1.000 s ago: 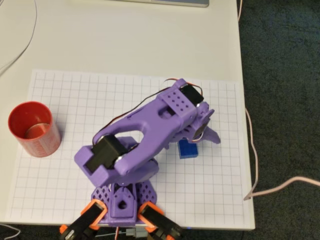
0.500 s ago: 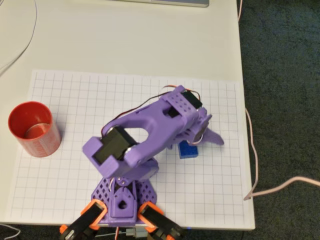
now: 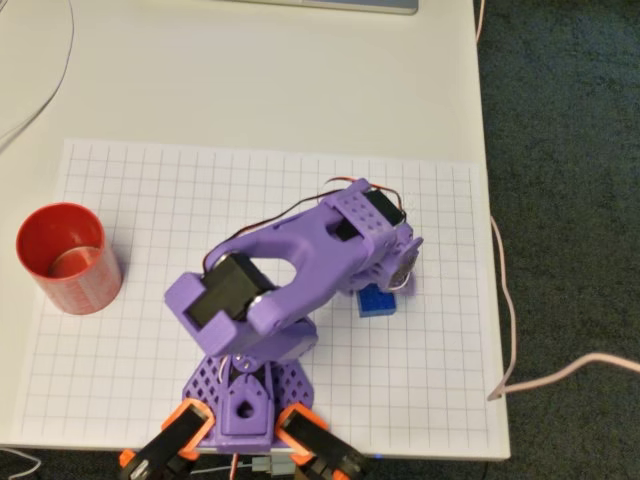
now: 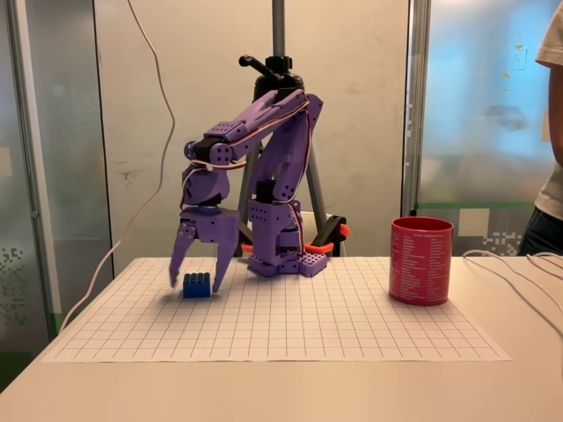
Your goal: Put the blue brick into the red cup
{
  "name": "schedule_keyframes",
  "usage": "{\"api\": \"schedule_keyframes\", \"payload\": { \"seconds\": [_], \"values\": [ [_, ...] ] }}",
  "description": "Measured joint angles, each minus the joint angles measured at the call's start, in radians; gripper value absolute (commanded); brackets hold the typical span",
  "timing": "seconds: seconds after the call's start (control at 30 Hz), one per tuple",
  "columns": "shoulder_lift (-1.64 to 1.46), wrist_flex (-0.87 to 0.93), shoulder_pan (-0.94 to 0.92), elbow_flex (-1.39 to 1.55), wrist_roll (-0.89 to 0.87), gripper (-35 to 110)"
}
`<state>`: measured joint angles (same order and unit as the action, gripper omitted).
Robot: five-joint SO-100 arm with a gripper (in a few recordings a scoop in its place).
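In the fixed view the purple gripper point(image 4: 197, 283) stands at the left of the grid sheet point(image 4: 352, 325), its two fingers spread and reaching down to the paper on either side of the blue brick point(image 4: 196, 285), which lies flat on the sheet between them; the gripper is released, with nothing clamped yet. The step in hand looks like the grasp, and to do it well the fingers should close squarely on the brick's two flat sides, low enough not to ride up over the studs, and evenly so the brick is not pushed sideways. In the overhead view the brick point(image 3: 377, 300) lies partly under the wrist. Further right in the fixed view sits the arm's base point(image 4: 280, 253), and well apart at the right the red cup point(image 4: 421, 261) stands upright, mouth open for a drop from above.
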<state>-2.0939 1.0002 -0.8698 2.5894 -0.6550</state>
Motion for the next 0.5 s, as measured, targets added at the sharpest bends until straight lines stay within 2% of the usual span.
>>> {"api": "schedule_keyframes", "payload": {
  "seconds": [0.23, 0.5],
  "values": [
    [0.000, -0.017, -0.015, 0.000, 0.003, 0],
    [-0.143, -0.028, -0.051, -0.143, 0.146, 0]
  ]
}}
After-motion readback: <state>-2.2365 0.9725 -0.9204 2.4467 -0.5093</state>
